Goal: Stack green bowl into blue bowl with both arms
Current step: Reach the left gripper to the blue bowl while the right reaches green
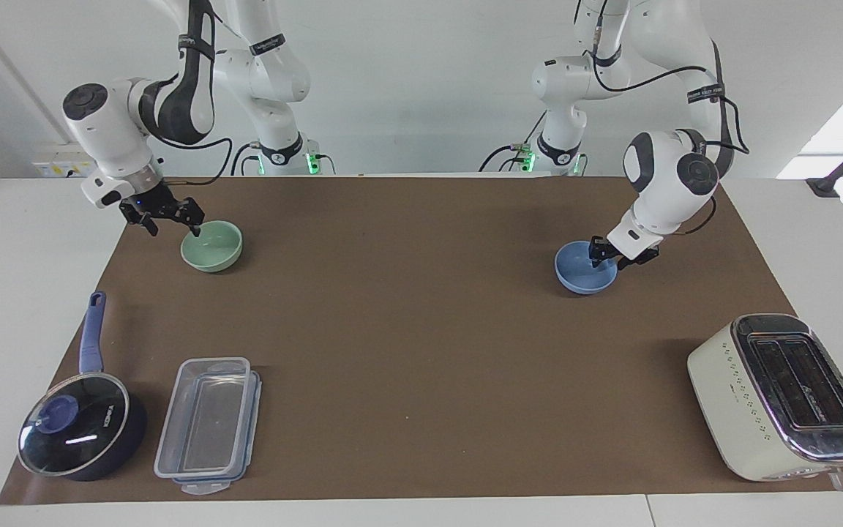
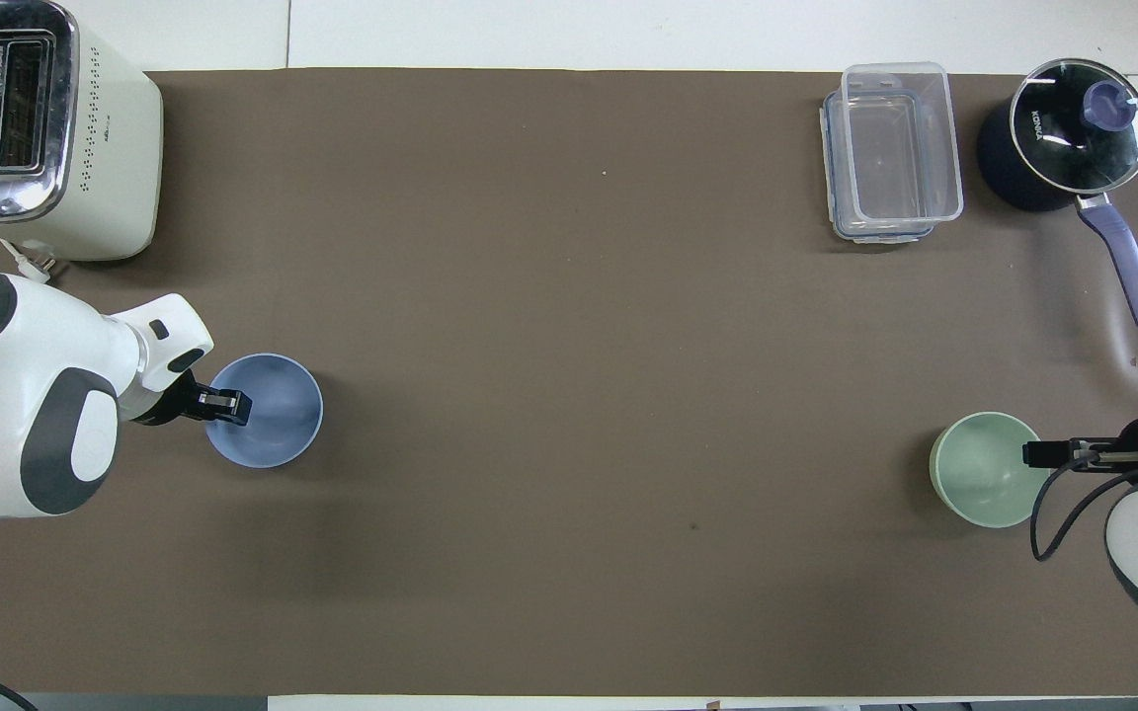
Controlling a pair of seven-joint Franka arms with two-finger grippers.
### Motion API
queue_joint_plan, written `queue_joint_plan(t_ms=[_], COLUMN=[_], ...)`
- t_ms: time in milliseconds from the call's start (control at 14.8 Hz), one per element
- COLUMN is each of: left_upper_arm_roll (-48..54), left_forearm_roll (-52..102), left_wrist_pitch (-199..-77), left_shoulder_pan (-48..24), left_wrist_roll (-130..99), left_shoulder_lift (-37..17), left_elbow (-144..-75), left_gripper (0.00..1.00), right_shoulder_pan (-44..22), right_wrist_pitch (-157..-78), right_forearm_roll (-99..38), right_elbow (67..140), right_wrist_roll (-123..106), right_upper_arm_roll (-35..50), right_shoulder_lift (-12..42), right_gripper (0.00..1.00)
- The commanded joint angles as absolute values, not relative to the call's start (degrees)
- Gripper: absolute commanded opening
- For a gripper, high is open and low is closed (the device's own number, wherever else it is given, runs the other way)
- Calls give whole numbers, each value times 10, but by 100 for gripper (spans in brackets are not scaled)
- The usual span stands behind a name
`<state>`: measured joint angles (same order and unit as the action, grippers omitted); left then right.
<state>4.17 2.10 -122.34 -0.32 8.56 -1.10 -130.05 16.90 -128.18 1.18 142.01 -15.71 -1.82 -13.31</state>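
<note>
The green bowl (image 1: pixel 215 246) (image 2: pixel 982 472) stands upright on the brown mat toward the right arm's end. My right gripper (image 1: pixel 173 229) (image 2: pixel 1038 453) is still above its rim, open. The blue bowl (image 1: pixel 582 275) (image 2: pixel 278 420) stands upright toward the left arm's end. My left gripper (image 1: pixel 609 258) (image 2: pixel 230 405) is tilted down at its rim, open, with the rim between the fingers. Both bowls rest on the mat, well apart.
A cream toaster (image 1: pixel 780 395) (image 2: pixel 36 128) stands farther from the robots than the blue bowl. A clear plastic container (image 1: pixel 205 424) (image 2: pixel 890 148) and a dark blue glass-lidded saucepan (image 1: pixel 77 435) (image 2: pixel 1063 138) stand farther out than the green bowl.
</note>
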Motion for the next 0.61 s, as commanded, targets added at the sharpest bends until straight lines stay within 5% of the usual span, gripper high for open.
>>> queue_joint_plan(t_ms=[0,202,539], left_upper_arm_roll=[37,37,41], left_forearm_roll=[21,21,51], left_wrist_pitch=[-1239,-1229,-1051], left_shoulder_pan=[-7,-7,-79], left_wrist_roll=[91,86,-45], left_shoulder_lift=[-1,-7,-84], left_elbow=[-1316,-1293,-1066], left_gripper=[0,0,0], right_shoulder_pan=[186,201,205], right_wrist_pitch=[-1313,-1346,-1345], right_forearm_roll=[1,1,1], right_elbow=[1430,1430,1446], right_wrist_roll=[-178,-187,-184], right_upper_arm_roll=[-14,-14,-14], right_shoulder_lift=[-107,-68,-69], right_gripper=[100,100,94])
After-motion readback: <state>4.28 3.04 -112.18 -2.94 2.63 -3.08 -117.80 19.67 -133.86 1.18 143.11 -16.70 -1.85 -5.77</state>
